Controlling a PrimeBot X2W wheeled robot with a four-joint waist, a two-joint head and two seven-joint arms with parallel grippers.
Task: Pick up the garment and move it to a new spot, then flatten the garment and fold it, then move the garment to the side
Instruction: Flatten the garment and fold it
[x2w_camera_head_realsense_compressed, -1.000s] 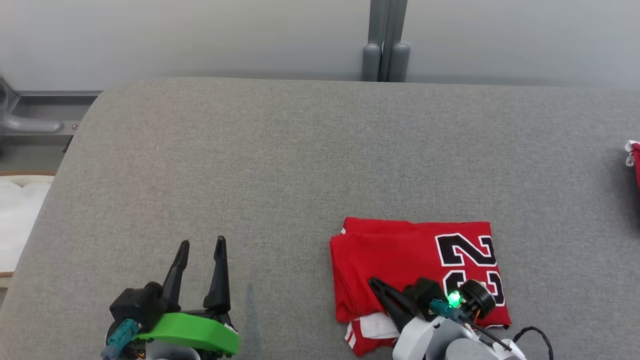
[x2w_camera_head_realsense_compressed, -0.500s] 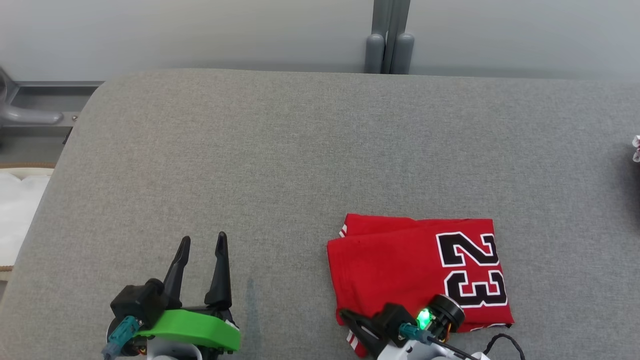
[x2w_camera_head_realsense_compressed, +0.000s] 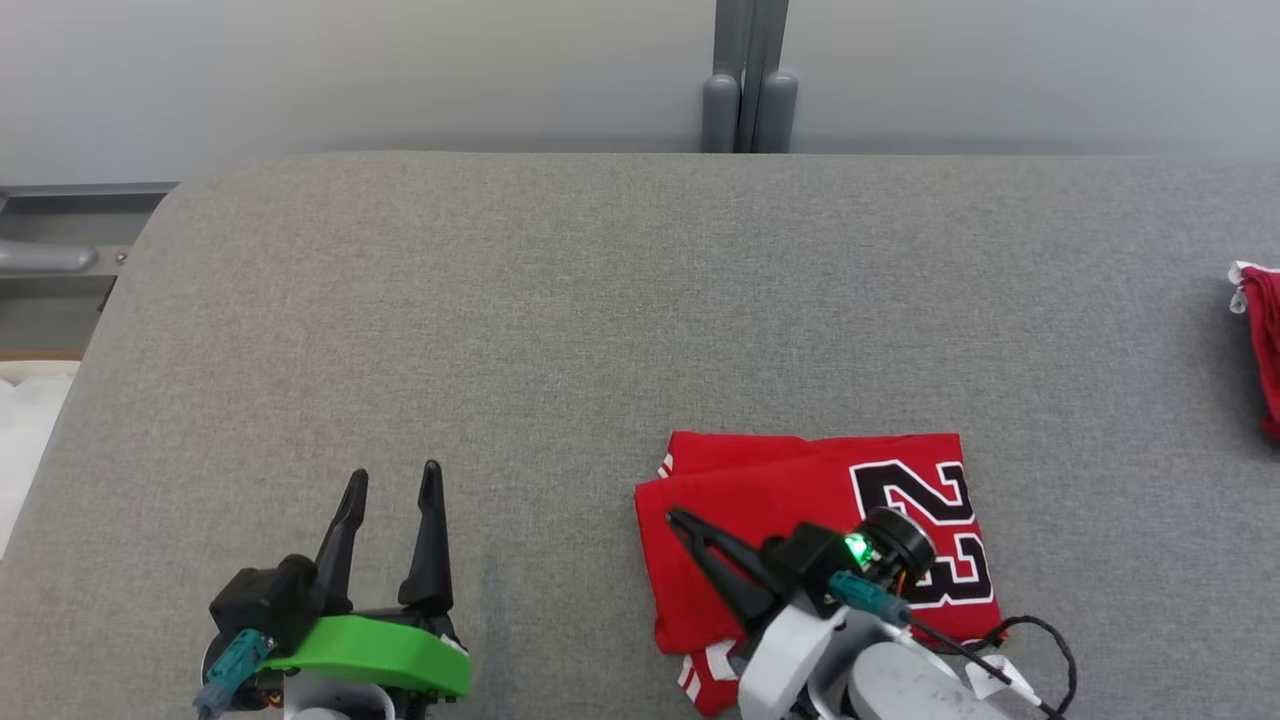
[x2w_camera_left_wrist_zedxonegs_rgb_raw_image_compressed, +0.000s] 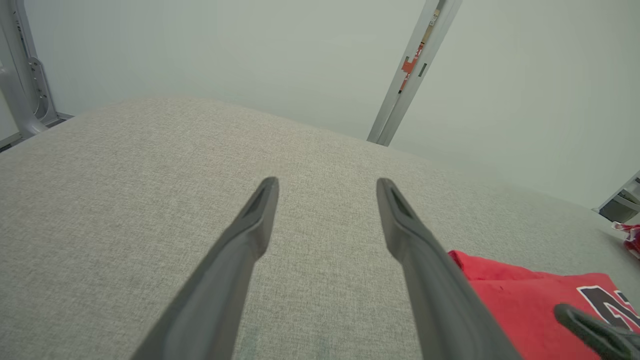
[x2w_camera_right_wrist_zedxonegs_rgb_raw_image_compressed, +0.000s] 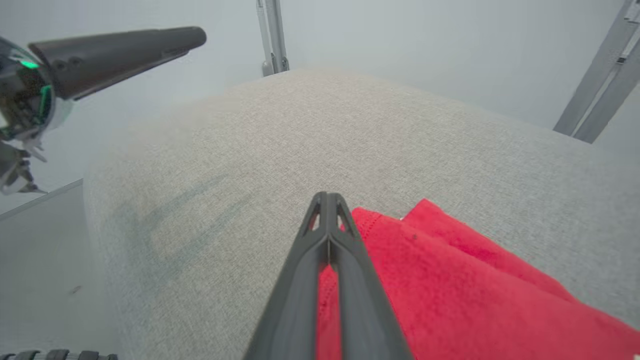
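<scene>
Right gripper (x2w_camera_head_realsense_compressed: 676, 519) has its two dark fingers pressed together with nothing pinched between them. They slant toward the far left, low over the garment (x2w_camera_head_realsense_compressed: 800, 490), though I cannot tell whether they actually touch the cloth. The tip sits just inside the garment's left edge. In the right wrist view the closed fingers (x2w_camera_right_wrist_zedxonegs_rgb_raw_image_compressed: 310, 260) end at that red border (x2w_camera_right_wrist_zedxonegs_rgb_raw_image_compressed: 450, 280), with bare grey table (x2w_camera_right_wrist_zedxonegs_rgb_raw_image_compressed: 350, 125) beyond. The garment is a red jersey lying as a folded rectangle on the near right part of the table (x2w_camera_head_realsense_compressed: 500, 300). Its long axis runs left to right, the black number 23 (x2w_camera_head_realsense_compressed: 925, 530) is on its right half, and a white-striped hem (x2w_camera_head_realsense_compressed: 705, 670) peeks out at the near left corner. Left gripper (x2w_camera_head_realsense_compressed: 395, 470) rests well apart to the left with its fingers spread and empty. A stretch of table separates it from the cloth, which the left wrist view shows off to its right (x2w_camera_left_wrist_zedxonegs_rgb_raw_image_compressed: 515, 300). A second red cloth (x2w_camera_head_realsense_compressed: 1262, 340) lies at the far right edge. The folding looks done, so I judge that carrying the garment aside is what remains, and the right arm is plainly the nearer. It would have to part its fingers before taking an edge.
</scene>
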